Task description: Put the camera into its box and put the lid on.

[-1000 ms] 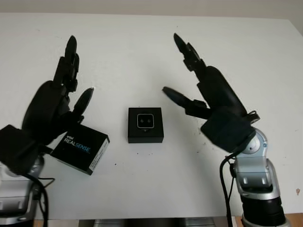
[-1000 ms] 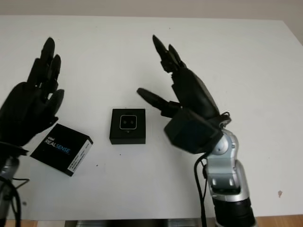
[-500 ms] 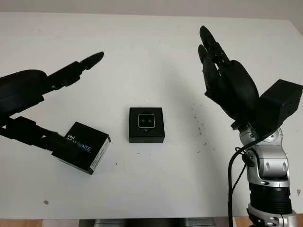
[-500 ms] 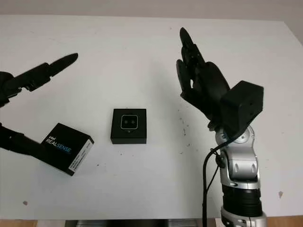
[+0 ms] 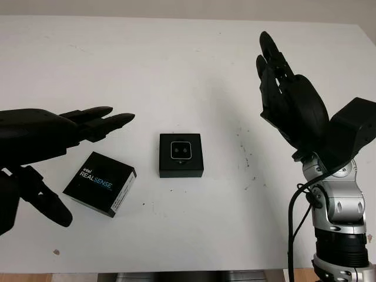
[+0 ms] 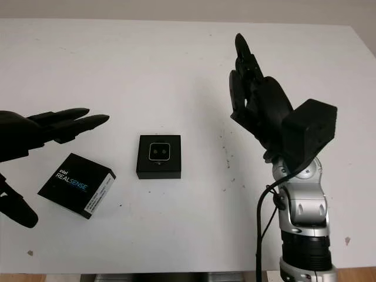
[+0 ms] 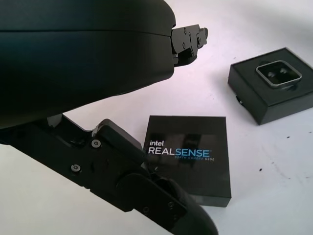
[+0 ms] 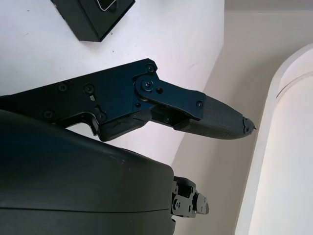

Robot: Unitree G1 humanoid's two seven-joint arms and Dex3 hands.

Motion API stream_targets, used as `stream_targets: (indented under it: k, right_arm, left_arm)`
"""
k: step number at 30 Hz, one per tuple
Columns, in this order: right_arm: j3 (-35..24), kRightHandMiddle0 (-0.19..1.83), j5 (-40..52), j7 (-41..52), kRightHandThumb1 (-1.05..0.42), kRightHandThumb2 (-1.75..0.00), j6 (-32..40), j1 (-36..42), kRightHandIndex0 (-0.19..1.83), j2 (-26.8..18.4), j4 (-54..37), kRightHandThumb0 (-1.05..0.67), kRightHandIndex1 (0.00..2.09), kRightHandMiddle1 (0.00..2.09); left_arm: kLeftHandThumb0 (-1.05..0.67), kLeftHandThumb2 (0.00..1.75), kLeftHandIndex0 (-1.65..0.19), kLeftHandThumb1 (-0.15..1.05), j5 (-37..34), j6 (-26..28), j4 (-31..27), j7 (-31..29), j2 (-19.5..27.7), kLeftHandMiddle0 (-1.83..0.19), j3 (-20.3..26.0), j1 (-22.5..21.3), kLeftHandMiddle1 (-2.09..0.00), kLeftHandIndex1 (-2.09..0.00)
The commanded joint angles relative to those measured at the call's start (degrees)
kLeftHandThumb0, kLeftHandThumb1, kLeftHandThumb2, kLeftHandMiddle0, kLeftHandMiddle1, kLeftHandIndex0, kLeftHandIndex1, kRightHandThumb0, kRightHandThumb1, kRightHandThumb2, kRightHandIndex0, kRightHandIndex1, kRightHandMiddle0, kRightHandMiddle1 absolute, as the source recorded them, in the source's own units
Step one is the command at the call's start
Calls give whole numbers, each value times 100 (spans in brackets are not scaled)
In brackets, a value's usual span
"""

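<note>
The camera (image 5: 181, 151) sat in its box (image 5: 181, 170) at frame centre on the tabletop (image 5: 176, 70), the stiff, light-looking lid (image 5: 100, 183) lower left, probably best gripped by its edges, with the left robot hand (image 5: 41, 138) and right robot hand (image 5: 291, 108) open, holding nothing.

Box (image 5: 181, 155) w/ camera sits mid table (image 5: 176, 64), open approach from far edge and right side. Lid (image 5: 100, 183) lies near on its left; narrow bare gap btwn them.
</note>
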Motion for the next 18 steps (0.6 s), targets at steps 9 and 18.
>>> stream_targets:
  k: [9, 18]
  right_arm:
    - [76, -16, -38, -56, -105, -73, -19, 150, -17, -135, -211, -74, 4, 4]
    - [57, -14, -54, -124, -105, -73, -27, 208, -16, -197, -292, -73, 5, 5]
  left_arm:
    - [-84, 5, 19, 73, 895, -95, 110, 740, -483, 19, -499, 244, -1, 0]
    - [-85, 7, 17, 82, 935, -33, 180, 929, -813, 15, -804, 349, -6, -4]
